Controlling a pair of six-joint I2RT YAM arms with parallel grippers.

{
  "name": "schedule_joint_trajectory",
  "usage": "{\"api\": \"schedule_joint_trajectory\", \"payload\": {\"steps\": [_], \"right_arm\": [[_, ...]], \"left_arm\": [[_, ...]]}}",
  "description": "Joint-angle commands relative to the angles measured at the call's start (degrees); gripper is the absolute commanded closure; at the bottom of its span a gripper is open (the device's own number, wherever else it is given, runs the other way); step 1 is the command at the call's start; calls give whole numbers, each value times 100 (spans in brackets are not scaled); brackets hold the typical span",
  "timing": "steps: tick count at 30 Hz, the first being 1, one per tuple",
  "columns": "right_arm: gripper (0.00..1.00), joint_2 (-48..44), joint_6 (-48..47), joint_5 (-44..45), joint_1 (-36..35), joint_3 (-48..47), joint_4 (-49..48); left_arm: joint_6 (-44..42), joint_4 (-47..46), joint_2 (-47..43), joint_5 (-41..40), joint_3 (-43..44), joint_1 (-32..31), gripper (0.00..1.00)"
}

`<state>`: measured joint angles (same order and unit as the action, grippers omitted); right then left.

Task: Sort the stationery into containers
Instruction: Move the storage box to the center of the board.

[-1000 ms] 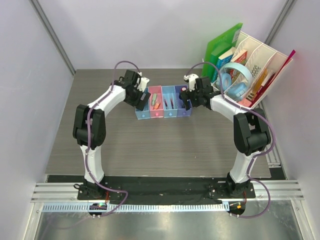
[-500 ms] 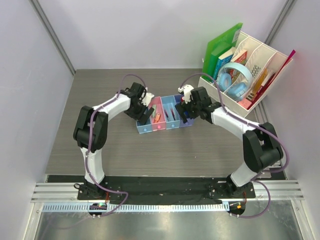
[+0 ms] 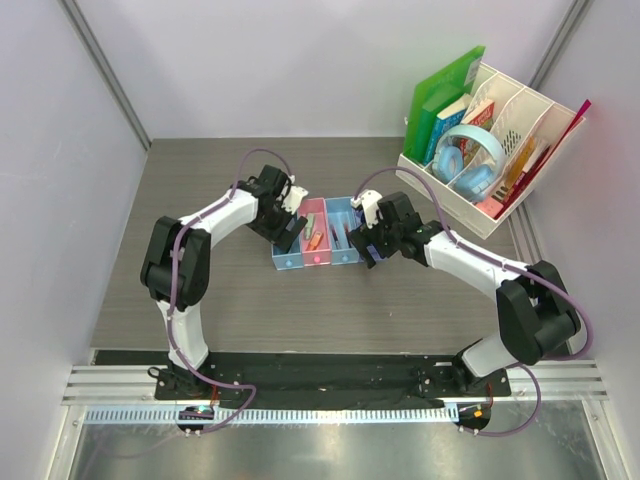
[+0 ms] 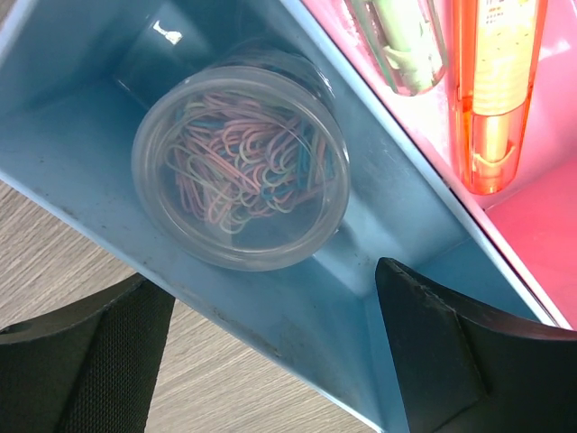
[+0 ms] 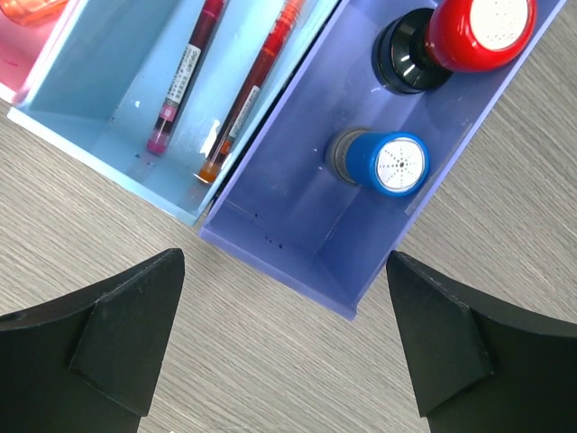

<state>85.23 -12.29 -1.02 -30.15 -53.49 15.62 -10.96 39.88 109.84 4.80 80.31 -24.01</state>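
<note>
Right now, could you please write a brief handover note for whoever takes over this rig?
Left gripper: open, empty, over the left blue tray.
Right gripper: open, empty, over the purple tray.
Done: paper-clip tub in the left blue tray; green piece and orange piece in the pink tray; two pens in the second blue tray; red-capped piece and blue-capped piece in the purple tray.
Left: no loose stationery visible; probably just retract both arms.

Illegible fine print only: white label on pen (image 5: 183,79), upper left; on orange piece (image 4: 494,81), upper right.
</note>
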Motion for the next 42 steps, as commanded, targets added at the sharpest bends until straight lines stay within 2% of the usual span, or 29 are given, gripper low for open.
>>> {"api": "schedule_joint_trajectory", "payload": {"steps": [1, 6, 17, 33, 35, 38, 42], "right_arm": [[0, -200, -18, 14, 9, -29, 91], [0, -218, -89, -144, 9, 32, 99], [0, -182, -273, -1084, -157, -21, 486], [0, -446, -476, -1006, -421, 50, 820], [0, -516, -502, -901, -413, 23, 846], [0, -604, -668, -699, -413, -64, 978], [0, -814, -897, -505, -413, -423, 1294]], "left_arm": [[-117, 73, -385, 162, 46, -42, 11], [-91, 125, -314, 206, 133, -60, 11], [-213, 301, -367, 214, 204, -69, 10], [-187, 380, -384, 355, 222, -157, 9], [-178, 407, -533, 329, 195, -157, 8], [-187, 538, -744, 320, 195, -157, 0], [-117, 697, -1375, 373, 178, -157, 0]]}}
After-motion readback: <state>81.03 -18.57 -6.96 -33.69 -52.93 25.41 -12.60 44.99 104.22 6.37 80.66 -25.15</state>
